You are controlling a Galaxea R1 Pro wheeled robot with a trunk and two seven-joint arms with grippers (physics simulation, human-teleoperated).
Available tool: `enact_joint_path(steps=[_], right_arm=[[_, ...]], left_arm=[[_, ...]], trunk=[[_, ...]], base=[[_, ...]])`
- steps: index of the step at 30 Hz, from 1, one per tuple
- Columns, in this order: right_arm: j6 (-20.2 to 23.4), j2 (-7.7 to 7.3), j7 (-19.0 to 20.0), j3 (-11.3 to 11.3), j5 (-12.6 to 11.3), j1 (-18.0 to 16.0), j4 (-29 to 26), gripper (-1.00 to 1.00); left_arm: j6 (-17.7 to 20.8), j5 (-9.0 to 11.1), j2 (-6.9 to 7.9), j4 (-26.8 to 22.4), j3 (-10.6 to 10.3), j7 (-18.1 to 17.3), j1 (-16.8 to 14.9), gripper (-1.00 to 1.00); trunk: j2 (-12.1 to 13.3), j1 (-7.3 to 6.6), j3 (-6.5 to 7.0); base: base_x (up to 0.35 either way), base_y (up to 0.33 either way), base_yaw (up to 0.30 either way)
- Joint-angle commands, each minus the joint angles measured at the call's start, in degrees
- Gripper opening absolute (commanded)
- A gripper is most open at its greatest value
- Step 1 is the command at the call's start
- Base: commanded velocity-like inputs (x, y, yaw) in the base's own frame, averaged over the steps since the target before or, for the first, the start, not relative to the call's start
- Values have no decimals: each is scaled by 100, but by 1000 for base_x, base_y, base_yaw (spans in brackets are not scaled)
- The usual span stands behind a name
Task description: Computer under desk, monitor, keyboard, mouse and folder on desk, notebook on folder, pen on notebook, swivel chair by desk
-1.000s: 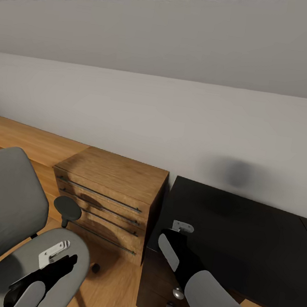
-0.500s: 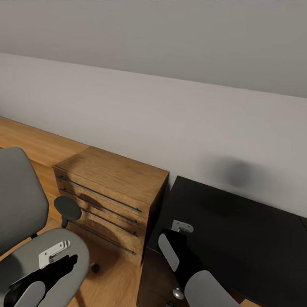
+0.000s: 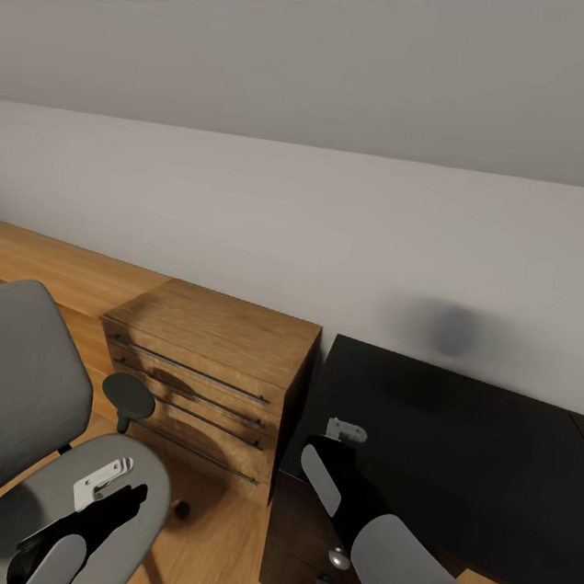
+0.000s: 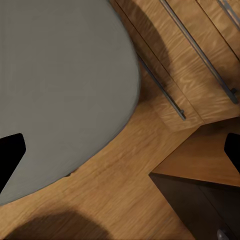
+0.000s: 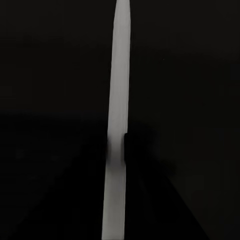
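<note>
A pale wall (image 3: pixel 337 233) spans the head view. The black desk (image 3: pixel 455 454) sits at right, a small gap away from a wooden drawer chest (image 3: pixel 211 373); the grey swivel chair (image 3: pixel 16 402) stands left of the chest, apart from the desk. Compared with a second ago, nothing has visibly shifted. The left gripper (image 3: pixel 104 502) hovers over the chair seat, fingers spread. The right gripper (image 3: pixel 345 431) hangs over the desk's corner; its wrist view is dark, so the finger state is probably unreadable.
</note>
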Motion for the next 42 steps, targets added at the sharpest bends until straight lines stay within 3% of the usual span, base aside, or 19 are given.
enact_joint_path(steps=[1,11,20,32,36,39,42], right_arm=[[21,0,-44,13,-38,-4,-4,-100],[21,0,-47,13,-35,-5,-4,-100],[21,0,-47,13,-35,-5,-9,-100],[16,0,-66,21,-25,-5,-88,-100],[11,-42,-291,47,10,1,-720,-100],[22,-228,-509,63,15,20,-1385,-100],[40,-253,-531,65,17,29,-1586,-100]], left_arm=[[6,41,6,-8,-11,49,-3,100],[6,41,6,-8,-12,49,-7,100],[2,33,-2,-8,-32,57,-8,100],[-11,2,2,-8,-264,61,-7,100],[-11,2,2,13,-382,65,-5,100],[-9,9,-10,230,-444,60,-3,100],[-7,10,-11,271,-481,56,-1,100]], trunk=[[-4,0,-6],[-4,0,-6],[357,-198,155],[839,-461,371],[999,-549,442],[1079,-593,478],[1079,-593,478]], base=[[0,0,0],[0,0,0],[0,0,0],[-137,-4,0],[-332,-97,0],[-337,-142,0],[-267,-133,0]])
